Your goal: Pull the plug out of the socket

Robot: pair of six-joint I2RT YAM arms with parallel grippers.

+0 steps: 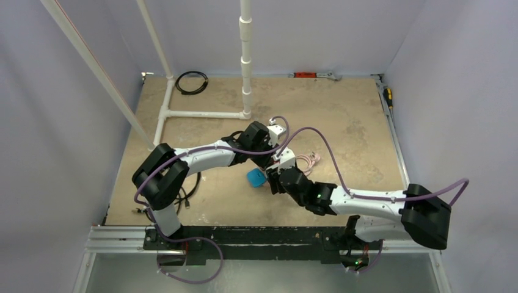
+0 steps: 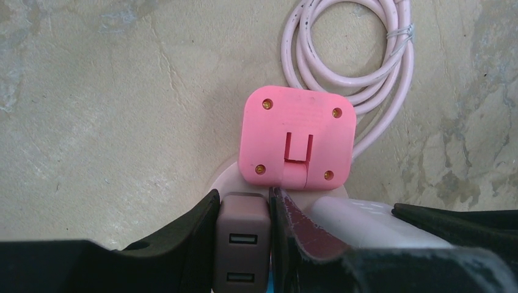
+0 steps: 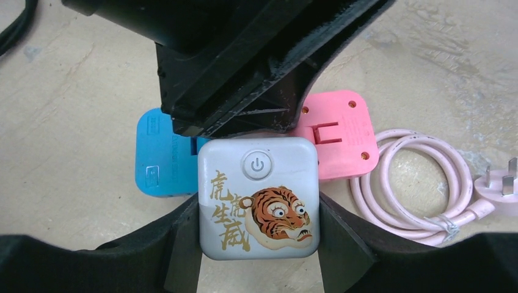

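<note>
Inside left hand (image 2: 244,201) grip: brown USB plug (image 2: 244,244); socket (image 2: 225,177) just beyond.

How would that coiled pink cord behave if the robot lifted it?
Probably floppy: the cord is thin, curving cable. Its loops likely stay bundled, since a tie binds them. The pronged end would probably dangle.

Light is even and diffuse from above in all views, fairly bright, no hard glare. Soft shadows are cast under both arms on the table (image 1: 342,122). The overhead view is sharp, but details are small. In the wrist views the left fingers (image 2: 183,244) are rendered dark and blurred. Slight sheen is noted on the pink cord (image 2: 296,49).
</note>
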